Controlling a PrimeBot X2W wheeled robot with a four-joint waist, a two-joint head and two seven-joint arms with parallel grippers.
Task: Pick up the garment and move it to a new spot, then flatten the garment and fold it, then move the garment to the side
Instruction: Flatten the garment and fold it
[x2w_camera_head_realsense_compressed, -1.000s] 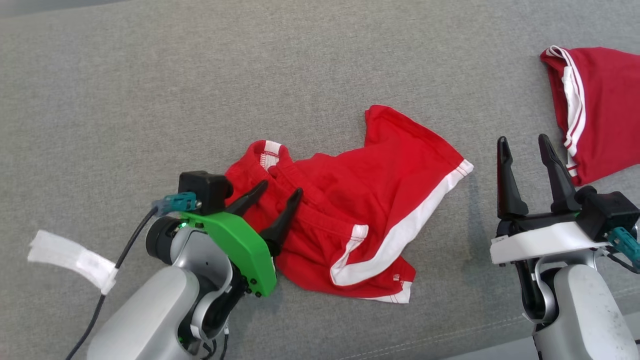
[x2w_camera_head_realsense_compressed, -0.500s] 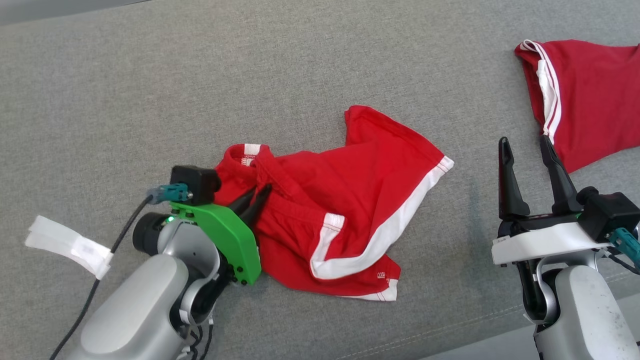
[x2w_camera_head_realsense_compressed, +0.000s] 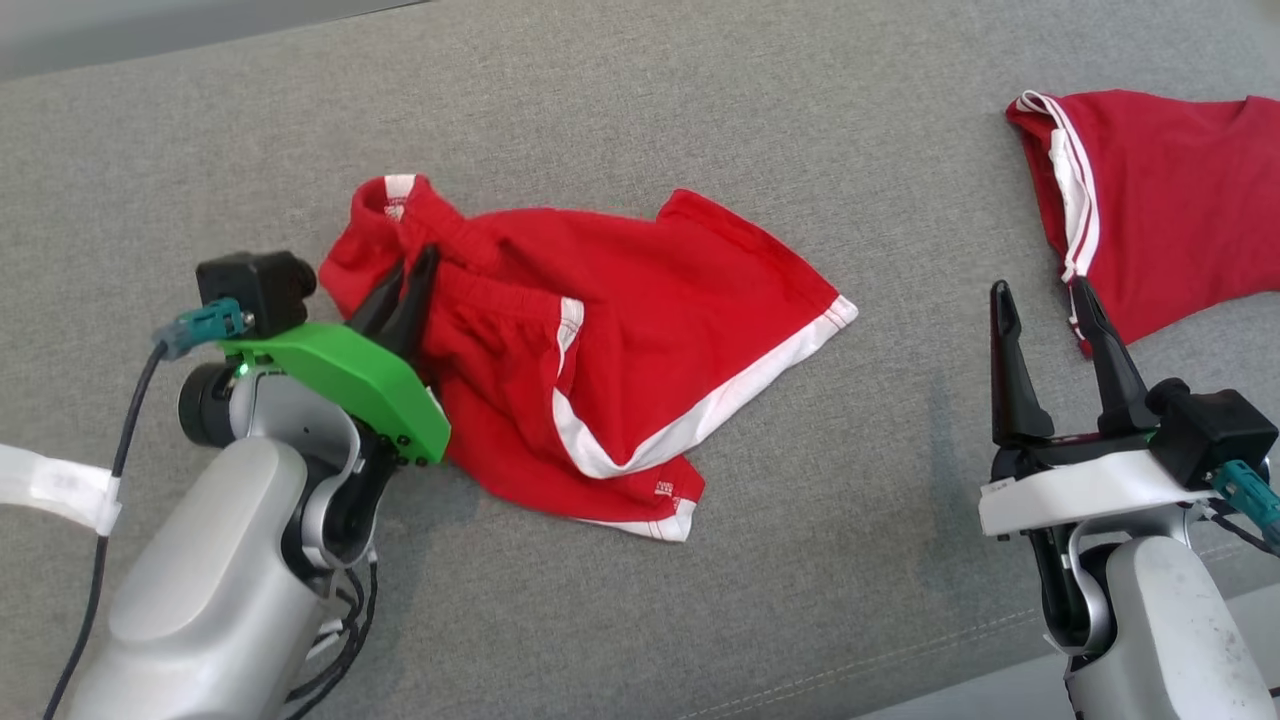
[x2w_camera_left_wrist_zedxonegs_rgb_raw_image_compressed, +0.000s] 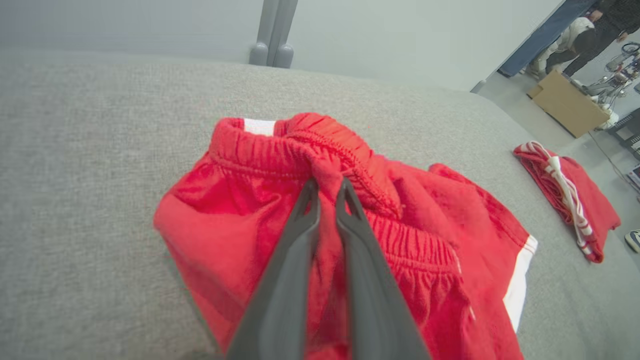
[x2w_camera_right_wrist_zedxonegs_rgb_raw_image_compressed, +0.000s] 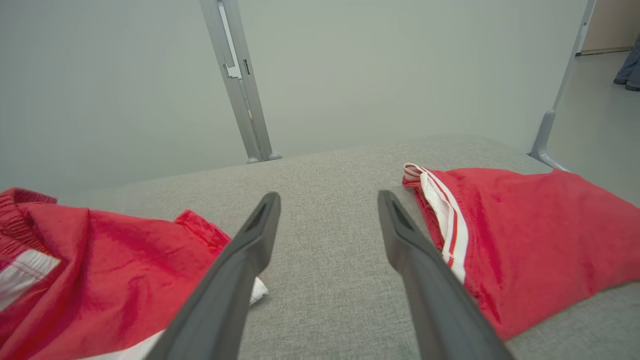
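The garment, red shorts with white trim, lies crumpled on the grey cushion. My left gripper is shut on a pinch of cloth just below the elastic waistband, at the garment's left end. The left wrist view shows both fingers pressed together with a fold of the garment squeezed between them at the left gripper's tips. My right gripper stands open over bare cushion to the right of the garment, nothing between its fingers; the right gripper looks the same in its own wrist view.
A second red garment with white stripes lies folded at the far right, close to my right gripper's right finger. A white strap hangs by my left forearm. The cushion's front edge runs near my right arm.
My left gripper closed on the garment near its waistband and has dragged it up and to the left. The head camera shifted too. The right gripper stayed open in place.
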